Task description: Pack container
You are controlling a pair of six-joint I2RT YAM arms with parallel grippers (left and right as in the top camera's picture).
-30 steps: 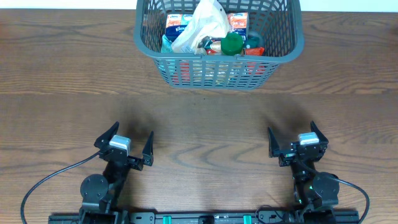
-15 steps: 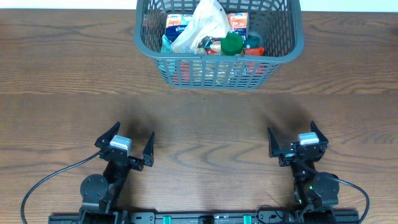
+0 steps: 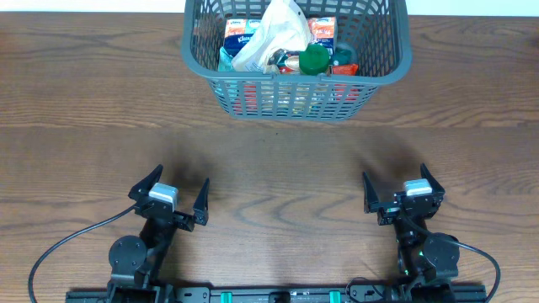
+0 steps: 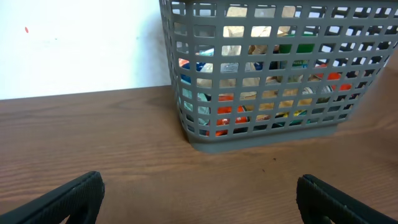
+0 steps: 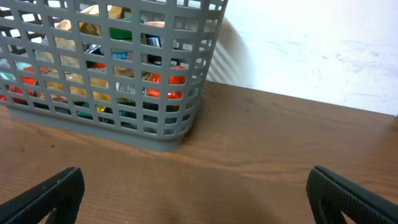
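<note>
The dark grey lattice basket (image 3: pixel 383 71) stands at the far middle of the wooden table. It holds several grocery items: a white plastic bag (image 3: pixel 274 34), tissue packs (image 3: pixel 240 34), an orange carton (image 3: pixel 322 30) and a green-capped bottle (image 3: pixel 314 59). The basket also shows in the left wrist view (image 4: pixel 193 134) and in the right wrist view (image 5: pixel 168 140). My left gripper (image 3: pixel 171 195) is open and empty near the front edge. My right gripper (image 3: pixel 401 192) is open and empty near the front edge. Both are well short of the basket.
A white wall (image 4: pixel 81 43) rises behind the table's far edge. Bare wood table (image 3: pixel 278 160) lies between the grippers and the basket.
</note>
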